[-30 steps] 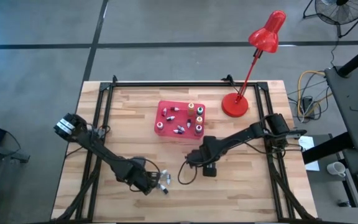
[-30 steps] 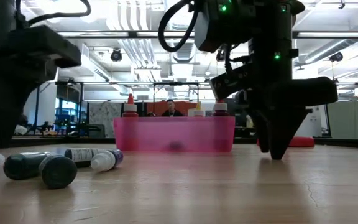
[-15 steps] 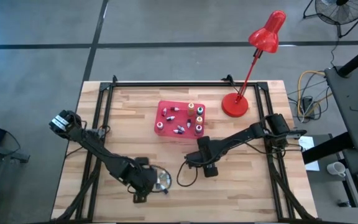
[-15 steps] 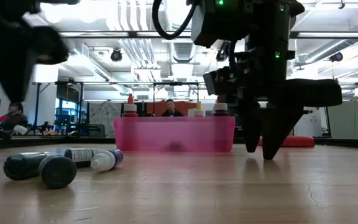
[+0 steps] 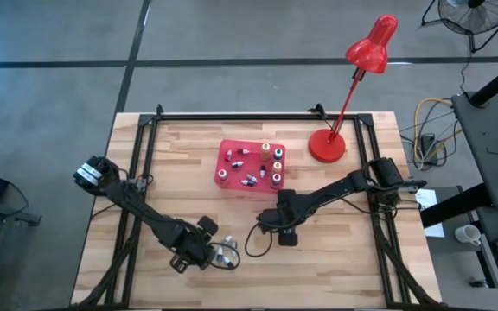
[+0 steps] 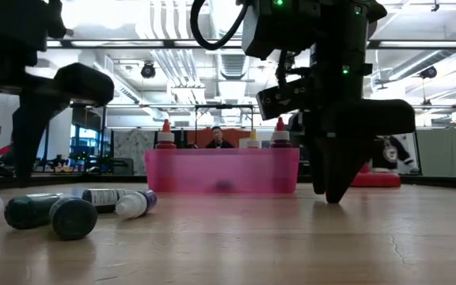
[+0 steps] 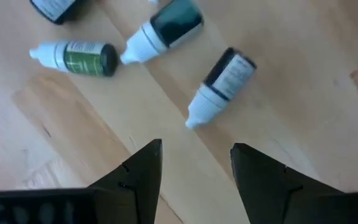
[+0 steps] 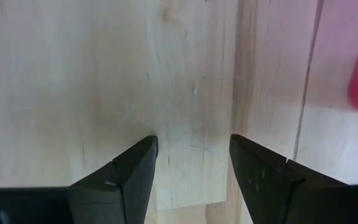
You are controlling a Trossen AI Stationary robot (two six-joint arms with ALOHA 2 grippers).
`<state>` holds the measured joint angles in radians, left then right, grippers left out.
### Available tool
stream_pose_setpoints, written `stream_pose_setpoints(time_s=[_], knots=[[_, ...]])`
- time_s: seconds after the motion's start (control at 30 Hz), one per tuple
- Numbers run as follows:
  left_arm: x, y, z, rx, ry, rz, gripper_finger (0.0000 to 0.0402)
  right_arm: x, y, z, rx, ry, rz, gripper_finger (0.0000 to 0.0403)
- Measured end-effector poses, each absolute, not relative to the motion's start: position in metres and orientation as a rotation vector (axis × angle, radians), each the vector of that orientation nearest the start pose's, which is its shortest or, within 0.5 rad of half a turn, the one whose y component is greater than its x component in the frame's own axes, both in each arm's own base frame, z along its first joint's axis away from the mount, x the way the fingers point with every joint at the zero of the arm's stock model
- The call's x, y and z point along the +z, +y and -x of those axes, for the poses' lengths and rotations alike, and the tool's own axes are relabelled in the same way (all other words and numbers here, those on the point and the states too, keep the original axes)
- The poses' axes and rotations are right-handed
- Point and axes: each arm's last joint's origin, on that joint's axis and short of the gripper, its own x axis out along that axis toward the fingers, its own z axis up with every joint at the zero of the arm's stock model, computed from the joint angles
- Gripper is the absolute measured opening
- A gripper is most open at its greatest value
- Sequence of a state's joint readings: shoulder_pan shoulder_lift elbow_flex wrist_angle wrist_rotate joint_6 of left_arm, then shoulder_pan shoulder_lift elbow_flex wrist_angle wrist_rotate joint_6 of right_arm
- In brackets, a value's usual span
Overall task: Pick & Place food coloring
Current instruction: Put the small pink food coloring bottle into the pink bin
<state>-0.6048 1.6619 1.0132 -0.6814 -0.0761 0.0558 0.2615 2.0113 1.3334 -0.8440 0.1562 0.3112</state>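
Note:
Several small food coloring bottles [image 7: 221, 84] lie on their sides on the wood near the table's near edge [image 5: 226, 257]; they are whitish with dark or green parts, and the low view shows them too [image 6: 54, 214]. My left gripper [image 7: 194, 146] hovers open just short of them [image 5: 210, 250] and touches none. More food coloring bottles [image 5: 275, 164] stand or lie in the red tray [image 5: 232, 186]. My right gripper [image 8: 193, 140] is open over bare wood [image 5: 285, 235], on the near right side of the tray.
A red desk lamp has its base [image 5: 326, 145] on the table's far right part, and its head reaches beyond the far edge. Black frame rails [image 5: 141, 164] run along the table's left, right and far sides. Bare wood [image 5: 335, 259] lies at the near right.
My left gripper has swung and turned above the loose bottles, then come back to about the same spot. My right gripper has shifted slightly toward the table's left. The bottles on the table have stayed where they were.

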Motion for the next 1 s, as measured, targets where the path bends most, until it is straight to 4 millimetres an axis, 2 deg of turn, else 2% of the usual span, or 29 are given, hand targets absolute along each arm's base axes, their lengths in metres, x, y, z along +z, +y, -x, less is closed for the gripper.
stream_pose_setpoints(time_s=[0.3, 0.57, 1.0], knots=[[0.173, -0.173, -0.256, -0.516, 1.120, -0.515, 0.0165, 0.139, 0.090, -0.355, -0.150, 1.469, 0.057, 0.0201], [0.158, -0.168, -0.248, -0.524, 1.162, -0.544, 0.0165, 0.140, 0.090, -0.356, -0.170, 1.463, 0.033, 0.0201], [0.153, -0.171, -0.251, -0.514, 1.086, -0.484, 0.0165, 0.140, 0.090, -0.356, -0.170, 1.461, 0.031, 0.0201]])
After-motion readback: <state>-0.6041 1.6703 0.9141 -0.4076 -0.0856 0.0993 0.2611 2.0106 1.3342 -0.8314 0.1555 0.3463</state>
